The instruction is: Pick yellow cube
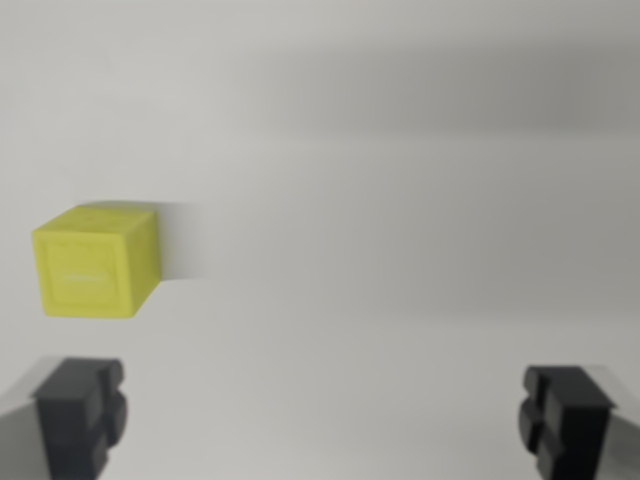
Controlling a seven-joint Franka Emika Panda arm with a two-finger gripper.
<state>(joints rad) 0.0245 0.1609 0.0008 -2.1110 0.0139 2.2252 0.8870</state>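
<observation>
Yellow cube (95, 262) sits on bench, off to wrist view's left of the wide-open, empty claw (325, 420), w/ nothing between fingers.

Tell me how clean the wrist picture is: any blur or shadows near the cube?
Wrist view: the yellow cube is smeared sideways, edges soft, with a faint grey streak to its right; the gripper fingertips look blurred too; a broad dim band crosses the pale surface above.

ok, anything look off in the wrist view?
Nothing damaged or spilled. The cube sits flat on the white surface, but far to the wrist view's left, above the left finger rather than centred in the open hand. Image is blurred.
</observation>
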